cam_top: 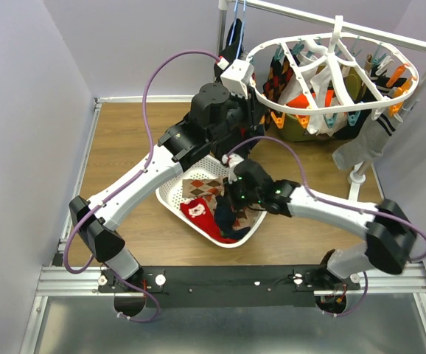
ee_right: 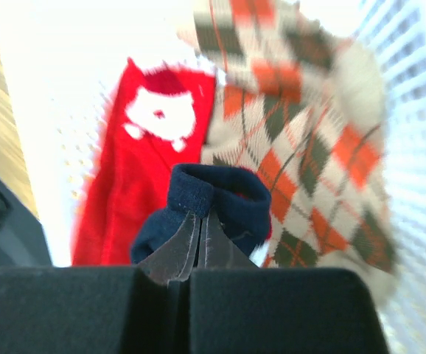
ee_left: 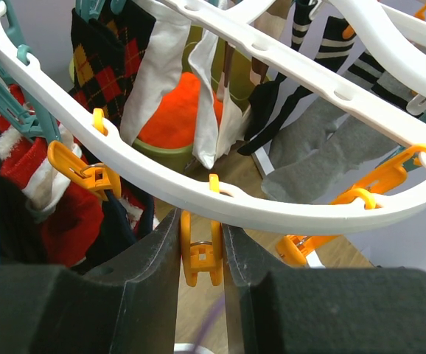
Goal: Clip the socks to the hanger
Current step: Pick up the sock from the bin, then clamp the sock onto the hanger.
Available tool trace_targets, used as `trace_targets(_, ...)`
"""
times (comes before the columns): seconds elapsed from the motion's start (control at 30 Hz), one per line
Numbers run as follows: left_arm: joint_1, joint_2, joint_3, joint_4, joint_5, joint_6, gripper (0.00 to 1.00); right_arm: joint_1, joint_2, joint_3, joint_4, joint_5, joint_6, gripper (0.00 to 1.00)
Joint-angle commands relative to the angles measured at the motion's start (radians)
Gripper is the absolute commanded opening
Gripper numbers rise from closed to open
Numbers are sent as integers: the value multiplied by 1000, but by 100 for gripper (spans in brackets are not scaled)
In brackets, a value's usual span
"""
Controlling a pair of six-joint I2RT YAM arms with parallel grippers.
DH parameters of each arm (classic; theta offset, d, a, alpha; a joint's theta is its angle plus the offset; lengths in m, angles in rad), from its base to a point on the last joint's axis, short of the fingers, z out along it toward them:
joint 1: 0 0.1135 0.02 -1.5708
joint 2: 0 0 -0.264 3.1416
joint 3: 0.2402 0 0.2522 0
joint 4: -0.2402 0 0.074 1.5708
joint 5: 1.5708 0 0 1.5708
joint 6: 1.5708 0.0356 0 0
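The white oval hanger [cam_top: 390, 53] hangs at the back right with several socks clipped on it. My left gripper [ee_left: 201, 259] is raised under the near rim of the hanger [ee_left: 272, 210] and is shut on an orange clip [ee_left: 202, 251], squeezing its handles. In the top view the left gripper [cam_top: 259, 109] sits at the ring's left end. My right gripper [ee_right: 200, 223] is down in the basket, shut on the cuff of a dark navy sock [ee_right: 224, 193]. Beside that sock lie a red sock with a white figure [ee_right: 135, 173] and an argyle sock [ee_right: 301, 133]. The right gripper [cam_top: 230, 209] shows above the basket.
The white perforated basket [cam_top: 170, 198] stands mid-table between the arms. A white rail [cam_top: 323, 15] carries the hanger and a thin blue hanger with a black garment [cam_top: 233, 37]. A grey sock [cam_top: 364, 144] hangs low beside the stand's post [cam_top: 359, 173].
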Motion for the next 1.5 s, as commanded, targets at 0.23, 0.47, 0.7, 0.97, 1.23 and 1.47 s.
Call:
trace_targets(0.23, -4, -24, -6, -53, -24, -17, 0, 6, -412, -69, 135, 351, -176, 1)
trace_targets(0.47, -4, -25, 6, -62, -21, -12, 0, 6, -548, -103, 211, 541, -327, 1)
trace_targets(0.7, -4, -27, 9, -73, 0, -17, 0, 8, -549, -89, 317, 624, -481, 1)
trace_targets(0.97, -4, -24, 4, -86, 17, -18, 0, 5, -516, -59, 392, 601, -572, 1)
trace_targets(1.23, -4, -10, 17, -109, 31, -21, 0, -1, -479, -26, 431, 560, -617, 1)
trace_targets(1.47, -4, 2, 29, -129, 37, -17, 0, -15, -469, 0, 425, 524, -618, 1)
